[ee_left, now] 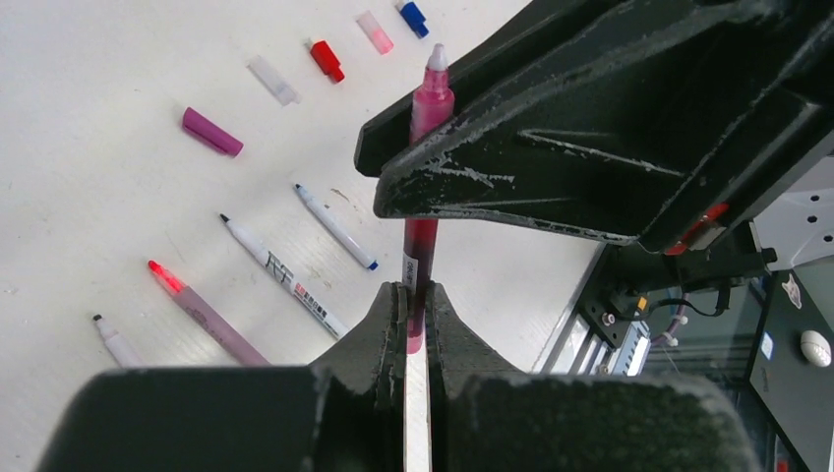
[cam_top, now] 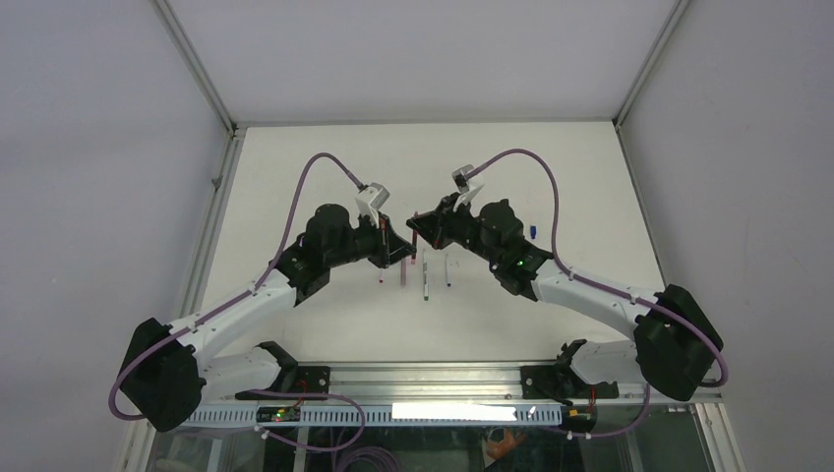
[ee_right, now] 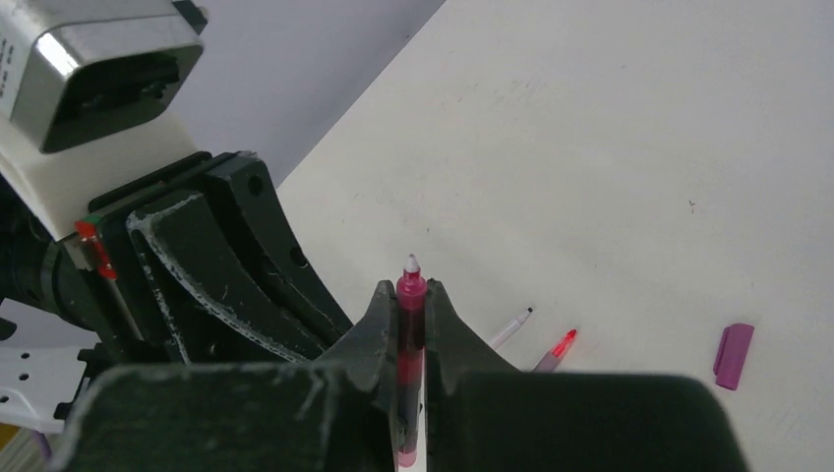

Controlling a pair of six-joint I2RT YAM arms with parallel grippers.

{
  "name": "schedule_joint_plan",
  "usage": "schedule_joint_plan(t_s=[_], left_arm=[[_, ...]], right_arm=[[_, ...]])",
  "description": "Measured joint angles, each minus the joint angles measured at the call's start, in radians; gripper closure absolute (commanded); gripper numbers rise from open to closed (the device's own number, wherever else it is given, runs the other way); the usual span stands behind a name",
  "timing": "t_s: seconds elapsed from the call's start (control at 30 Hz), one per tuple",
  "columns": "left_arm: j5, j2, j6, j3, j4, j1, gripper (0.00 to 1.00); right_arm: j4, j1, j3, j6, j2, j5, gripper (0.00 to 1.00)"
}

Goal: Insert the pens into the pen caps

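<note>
The left gripper (ee_left: 413, 298) was pinched shut on the tail end of the dark red pen (ee_left: 431, 98). The right gripper (ee_right: 409, 303) squeezed the same pen nearer its tip, up off the table (ee_left: 98, 197), in the middle. The pen looked light, stiff and slippery, so its body seemed the best place to hold. The magenta cap (ee_left: 211, 132) lay on the table below.

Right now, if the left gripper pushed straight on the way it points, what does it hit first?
Most likely the right gripper: it is clamped on the same dark red pen directly ahead of the left gripper, which holds the pen's other end. The gap between them is hard to judge.
</note>
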Motion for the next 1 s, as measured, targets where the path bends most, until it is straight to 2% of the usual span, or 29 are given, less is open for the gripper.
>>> schedule_joint_plan(t_s=[0.07, 0.1, 0.17, 0.27, 0.7, 0.73, 0.8, 1.0], left_arm=[[0.005, 0.001, 0.0, 0.0, 0.008, 0.0, 0.7], [0.004, 0.005, 0.001, -0.001, 0.015, 0.0, 0.62], [0.006, 0.011, -0.005, -0.003, 0.021, 0.0, 0.56], [0.009, 0.029, -0.014, -0.015, 0.045, -0.01, 0.55], [0.018, 0.074, -0.028, -0.055, 0.114, -0.02, 0.57], [0.013, 0.069, -0.027, -0.056, 0.114, -0.02, 0.61], [-0.001, 0.056, -0.028, -0.058, 0.114, -0.019, 1.0], [-0.035, -0.005, -0.009, -0.073, 0.112, -0.026, 1.0]], right_arm=[[0.002, 0.006, 0.001, -0.001, 0.0, 0.006, 1.0], [0.002, 0.002, 0.001, 0.005, 0.001, 0.006, 1.0], [0.007, 0.002, 0.001, 0.008, 0.001, 0.014, 1.0], [0.017, 0.002, 0.001, 0.015, 0.001, 0.023, 1.0], [0.05, 0.01, 0.001, 0.053, 0.01, 0.027, 1.0], [0.053, 0.013, 0.001, 0.057, 0.013, 0.027, 1.0], [0.056, 0.017, 0.001, 0.063, 0.019, 0.027, 1.0], [0.087, 0.026, 0.0, 0.085, 0.031, 0.027, 1.0]])
